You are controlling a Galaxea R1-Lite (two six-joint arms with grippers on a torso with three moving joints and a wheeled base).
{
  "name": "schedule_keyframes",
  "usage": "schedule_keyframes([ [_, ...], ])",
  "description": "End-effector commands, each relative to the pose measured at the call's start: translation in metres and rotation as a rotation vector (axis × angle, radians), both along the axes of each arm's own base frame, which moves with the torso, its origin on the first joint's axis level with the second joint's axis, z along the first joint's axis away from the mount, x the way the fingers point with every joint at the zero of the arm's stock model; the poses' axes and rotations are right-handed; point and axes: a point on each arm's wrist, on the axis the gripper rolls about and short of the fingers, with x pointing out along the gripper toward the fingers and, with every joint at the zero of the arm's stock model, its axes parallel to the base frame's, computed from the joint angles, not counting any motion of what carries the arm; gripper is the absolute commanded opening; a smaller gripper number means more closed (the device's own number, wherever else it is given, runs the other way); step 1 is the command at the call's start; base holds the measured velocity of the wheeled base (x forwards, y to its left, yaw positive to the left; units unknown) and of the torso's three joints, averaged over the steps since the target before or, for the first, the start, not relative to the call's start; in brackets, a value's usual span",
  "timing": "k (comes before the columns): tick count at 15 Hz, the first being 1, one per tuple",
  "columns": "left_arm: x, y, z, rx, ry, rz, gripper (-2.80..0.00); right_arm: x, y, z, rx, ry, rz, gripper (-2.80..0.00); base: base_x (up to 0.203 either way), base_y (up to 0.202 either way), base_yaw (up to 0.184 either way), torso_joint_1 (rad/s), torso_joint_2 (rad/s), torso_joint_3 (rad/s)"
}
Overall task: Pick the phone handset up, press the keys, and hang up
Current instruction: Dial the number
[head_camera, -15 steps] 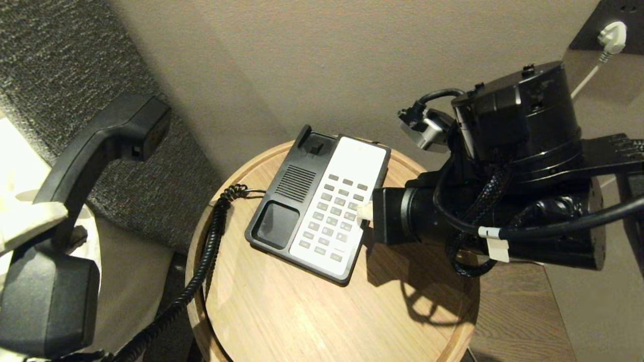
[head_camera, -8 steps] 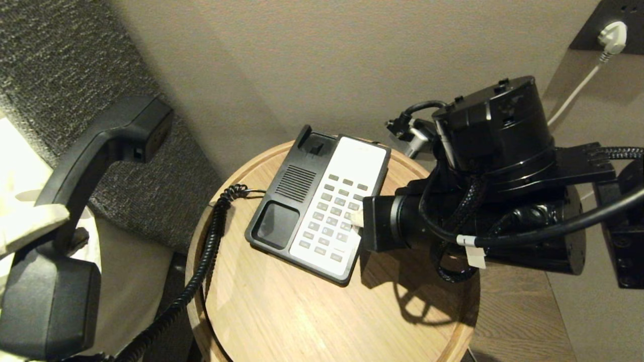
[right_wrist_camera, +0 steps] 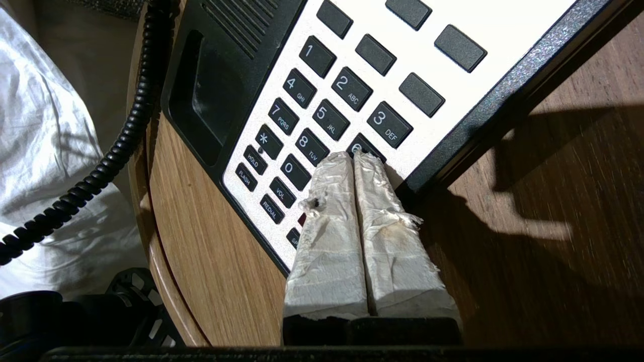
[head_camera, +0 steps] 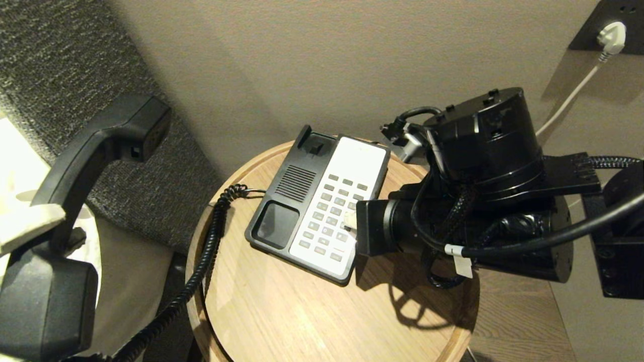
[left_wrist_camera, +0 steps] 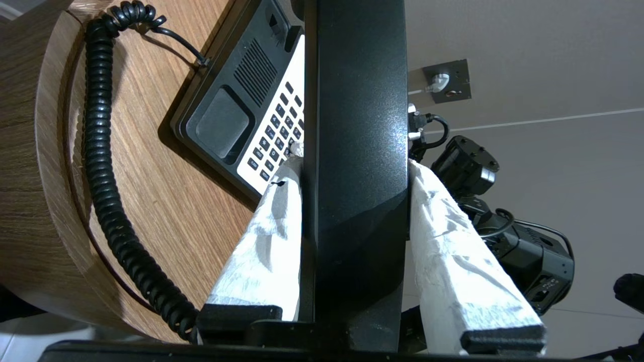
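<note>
Two risks. Right gripper (right_wrist_camera: 354, 160), taped fingers pressed together, sits on the black-and-white phone base (head_camera: 322, 206) keypad's right column, centre frame: may hit two keys. Left gripper (left_wrist_camera: 352, 166) clamps the black curved plastic handset (head_camera: 95, 151) upper left; the coiled cord (head_camera: 201, 271) could drag the base.

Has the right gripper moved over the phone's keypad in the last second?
Yes. The right gripper has slid further left across the phone base, deeper onto the keys.

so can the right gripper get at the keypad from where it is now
Probably yes: the right gripper, fingers shut together, already has its tips over the keys of the phone base, and the phone handset is held clear by the left gripper.
</note>
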Motion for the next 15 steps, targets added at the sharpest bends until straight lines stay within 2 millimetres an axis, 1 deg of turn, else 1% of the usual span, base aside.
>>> schedule_keyframes([
  [1,-0.001,0.001,0.0,-0.007,-0.001,-0.002,-2.8,0.0,0.0,-0.003,-0.007,0.007,-0.004,-2.8,0.0,0.0,0.0,0.0,0.0,0.0],
  [4,-0.002,0.001,-0.002,-0.005,0.001,-0.002,-2.8,-0.001,-0.002,-0.002,-0.006,0.004,-0.003,-2.8,0.0,0.0,0.0,0.0,0.0,0.0],
  [6,-0.002,0.001,-0.002,-0.005,0.0,-0.002,-2.8,-0.003,-0.002,0.003,0.006,-0.012,0.006,-2.8,0.0,0.0,0.0,0.0,0.0,0.0],
  [9,-0.002,0.001,-0.002,-0.005,0.001,-0.002,-2.8,-0.008,0.0,0.019,0.055,-0.039,0.022,-2.8,0.0,0.0,0.0,0.0,0.0,0.0],
  [11,-0.002,0.001,-0.002,-0.005,0.001,-0.002,-2.8,-0.016,0.002,0.031,0.099,-0.059,0.05,-2.8,0.0,0.0,0.0,0.0,0.0,0.0],
  [12,-0.002,0.001,-0.002,-0.005,0.0,-0.002,-2.8,-0.02,0.005,0.033,0.118,-0.07,0.066,-2.8,0.0,0.0,0.0,0.0,0.0,0.0],
  [13,-0.002,0.001,-0.002,-0.004,0.001,-0.005,-2.8,-0.023,0.007,0.035,0.137,-0.07,0.075,-2.8,0.0,0.0,0.0,0.0,0.0,0.0],
  [15,-0.002,0.001,-0.002,-0.005,-0.001,-0.007,-2.8,-0.024,0.007,0.028,0.117,-0.047,0.069,-2.8,0.0,0.0,0.0,0.0,0.0,0.0],
])
